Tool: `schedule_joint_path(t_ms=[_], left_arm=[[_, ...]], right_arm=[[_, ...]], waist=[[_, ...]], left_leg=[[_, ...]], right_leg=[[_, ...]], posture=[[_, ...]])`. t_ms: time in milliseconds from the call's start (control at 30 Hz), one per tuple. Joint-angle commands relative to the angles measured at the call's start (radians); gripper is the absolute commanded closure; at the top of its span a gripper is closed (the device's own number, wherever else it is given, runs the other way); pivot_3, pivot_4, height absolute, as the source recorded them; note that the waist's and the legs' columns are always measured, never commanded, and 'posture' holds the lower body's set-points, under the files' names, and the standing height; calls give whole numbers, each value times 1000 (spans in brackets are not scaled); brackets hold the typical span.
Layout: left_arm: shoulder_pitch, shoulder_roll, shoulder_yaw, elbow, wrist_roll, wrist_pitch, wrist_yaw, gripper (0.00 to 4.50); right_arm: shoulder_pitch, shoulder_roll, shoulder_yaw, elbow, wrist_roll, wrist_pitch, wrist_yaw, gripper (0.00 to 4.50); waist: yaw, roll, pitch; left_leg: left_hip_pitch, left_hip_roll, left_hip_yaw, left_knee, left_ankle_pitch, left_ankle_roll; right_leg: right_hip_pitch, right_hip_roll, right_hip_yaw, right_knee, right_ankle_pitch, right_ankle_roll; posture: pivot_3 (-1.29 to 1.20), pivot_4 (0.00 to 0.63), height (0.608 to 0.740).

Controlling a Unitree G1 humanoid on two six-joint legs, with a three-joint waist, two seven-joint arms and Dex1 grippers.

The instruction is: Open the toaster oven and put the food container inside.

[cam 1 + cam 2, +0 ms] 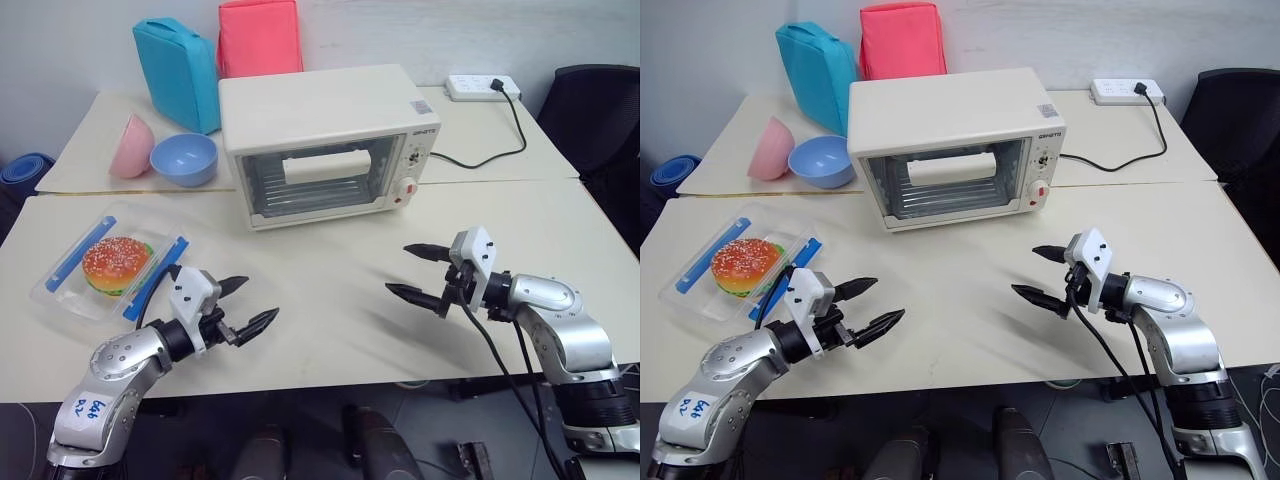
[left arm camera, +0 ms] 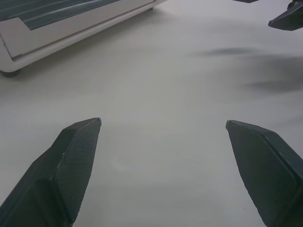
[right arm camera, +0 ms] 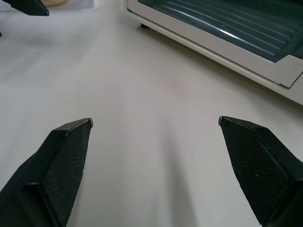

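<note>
The cream-white toaster oven [image 1: 330,140] stands at the middle back of the table with its glass door shut and its white bar handle [image 1: 325,165] across the front. The food container [image 1: 110,265], a clear box with blue clips and a sesame-bun burger inside, lies at the left of the table. My left gripper [image 1: 255,300] hovers open just right of the container, empty. Open and empty too, my right gripper [image 1: 415,272] hangs over the table in front of the oven, to the right. The oven's lower edge [image 2: 71,33] [image 3: 222,42] shows in both wrist views.
A pink bowl [image 1: 132,147] and a blue bowl [image 1: 185,158] sit left of the oven. Blue [image 1: 178,72] and red [image 1: 260,38] bags lean at the back. A power strip [image 1: 482,87] with a black cable [image 1: 500,150] lies at the back right. A black chair [image 1: 600,120] stands at right.
</note>
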State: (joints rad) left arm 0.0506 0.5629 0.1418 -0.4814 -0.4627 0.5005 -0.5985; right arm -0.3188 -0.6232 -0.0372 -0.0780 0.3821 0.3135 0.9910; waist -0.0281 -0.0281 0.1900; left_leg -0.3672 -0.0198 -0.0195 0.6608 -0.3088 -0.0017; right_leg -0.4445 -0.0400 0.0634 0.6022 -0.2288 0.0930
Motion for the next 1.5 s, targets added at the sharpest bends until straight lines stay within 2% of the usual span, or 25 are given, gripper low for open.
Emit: schedule_joint_path(t_ms=[33, 500, 667, 800, 900, 1133, 1300, 1500], left_arm=[[-11, -6, 3, -29, 6, -27, 6, 0], [-13, -13, -10, -37, 2, 1, 28, 0], [-29, -12, 17, -67, -64, 42, 18, 0], [-76, -6, 56, -82, -116, 87, 38, 0], [-151, 8, 108, -104, -227, 167, 51, 0], [-302, 88, 214, -151, -438, 283, 81, 0], [-357, 132, 240, -156, -476, 296, 120, 0], [-386, 138, 233, -137, -461, 277, 153, 0]], right_arm=[[-20, -1, 0, -25, 8, -5, 2, 46], [-18, 4, -7, -15, -5, -17, -20, 46], [-59, 15, -11, 0, 19, 22, -25, 46], [-125, 35, -20, 11, 52, 66, -30, 46], [-218, 58, -11, 50, 63, 93, -32, 46], [-502, 151, -9, 283, 62, 116, -32, 46], [-597, 187, 22, 405, 19, 71, 0, 46], [-599, 211, 46, 400, 11, 59, 32, 46]], waist=[[0, 0, 0], [0, 0, 0], [-1, 0, 0], [-2, 0, 0], [0, 0, 0], [-3, 0, 0], [-3, 0, 0], [-2, 0, 0]], left_leg=[[0, 0, 0, 0, 0, 0], [0, 0, 0, 0, 0, 0], [0, 0, 0, 0, 0, 0], [0, 0, 0, 0, 0, 0], [-1, 0, -1, 1, 0, 0], [-1, 0, -1, 1, 0, -1], [-3, 0, -2, 1, 0, -1], [-3, 0, -2, 1, 0, -1]], right_leg=[[0, 0, 0, 0, 0, 0], [0, 0, 0, 0, 0, 0], [0, 0, 0, 0, 0, 0], [0, 0, 0, 0, 0, 0], [0, 0, -1, 1, 0, 0], [-1, 1, -1, 2, 0, 0], [-1, 0, -2, 2, 0, 0], [-1, 0, -2, 3, 0, 0]], posture=[[0, 150, 740], [0, 150, 740], [0, 150, 740], [0, 150, 740], [0, 150, 740], [0, 150, 740], [0, 150, 740], [0, 150, 740]])
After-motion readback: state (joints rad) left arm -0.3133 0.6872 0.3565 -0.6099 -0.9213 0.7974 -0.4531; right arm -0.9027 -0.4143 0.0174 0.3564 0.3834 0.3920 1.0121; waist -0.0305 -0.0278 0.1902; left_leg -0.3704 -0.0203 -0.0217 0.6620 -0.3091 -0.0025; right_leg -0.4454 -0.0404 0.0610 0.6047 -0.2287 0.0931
